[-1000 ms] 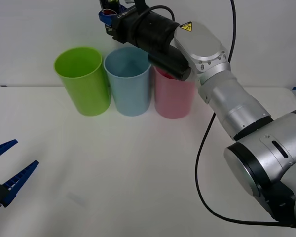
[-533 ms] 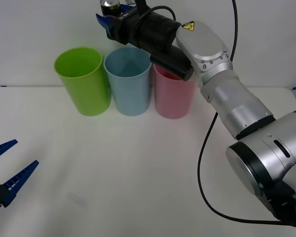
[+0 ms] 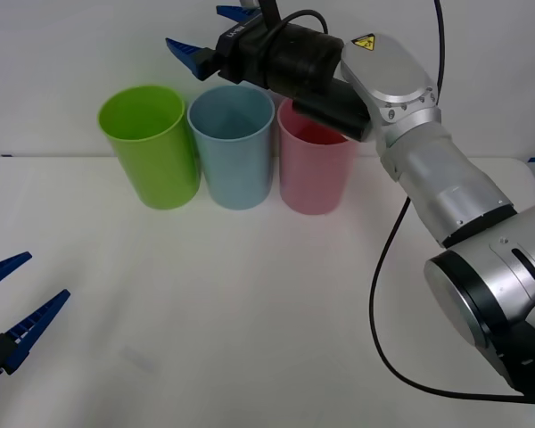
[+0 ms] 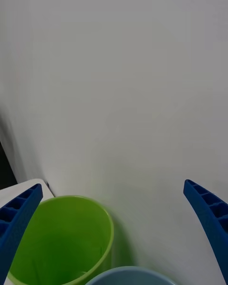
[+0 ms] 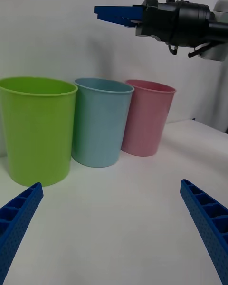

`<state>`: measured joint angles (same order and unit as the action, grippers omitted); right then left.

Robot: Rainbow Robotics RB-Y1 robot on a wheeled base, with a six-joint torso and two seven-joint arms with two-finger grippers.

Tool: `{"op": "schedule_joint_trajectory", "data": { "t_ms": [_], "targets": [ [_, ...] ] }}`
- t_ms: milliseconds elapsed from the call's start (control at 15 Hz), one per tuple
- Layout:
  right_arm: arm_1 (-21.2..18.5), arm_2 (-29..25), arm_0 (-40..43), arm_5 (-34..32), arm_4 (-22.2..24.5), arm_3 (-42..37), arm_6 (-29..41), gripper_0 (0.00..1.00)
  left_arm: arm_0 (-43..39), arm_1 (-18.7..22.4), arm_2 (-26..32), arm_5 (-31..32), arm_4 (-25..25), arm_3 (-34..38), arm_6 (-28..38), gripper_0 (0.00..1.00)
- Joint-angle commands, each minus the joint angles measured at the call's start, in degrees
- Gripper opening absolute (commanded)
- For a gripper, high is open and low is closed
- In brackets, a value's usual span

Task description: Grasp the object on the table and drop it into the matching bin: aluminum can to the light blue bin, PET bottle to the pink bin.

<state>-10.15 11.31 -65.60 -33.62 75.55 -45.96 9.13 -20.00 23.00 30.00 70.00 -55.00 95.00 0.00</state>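
My right gripper hangs open in the air just above the back rim of the light blue bin, with nothing between its blue fingers. The left wrist view shows the right gripper from the side, high over the light blue bin. The pink bin stands right of the blue one, partly behind the right arm. The aluminum can is out of view. My left gripper rests open well above the white table at the near left.
A lime green bin stands left of the light blue one, and the three bins form a row at the table's far edge against a white wall. A black cable loops down from the right arm.
The right gripper held the can over the light blue bin in the earlier frames. Now its fingers have spread open, the can is gone from them, and the arm has shifted slightly right.
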Motion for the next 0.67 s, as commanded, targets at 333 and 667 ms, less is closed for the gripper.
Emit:
{"op": "schedule_joint_trajectory", "data": {
  "t_ms": [333,667],
  "targets": [
    [-12.35,8.91,10.84,-2.33,-10.86,-18.64,1.76,1.00,0.00,0.00,0.00,0.00,0.00,0.00,0.00,1.00],
    [-22.28,9.00,23.85,-2.59,-10.86,-37.98,6.86,1.00,0.00,0.00,0.00,0.00,0.00,0.00,0.00,1.00]
  ]
}}
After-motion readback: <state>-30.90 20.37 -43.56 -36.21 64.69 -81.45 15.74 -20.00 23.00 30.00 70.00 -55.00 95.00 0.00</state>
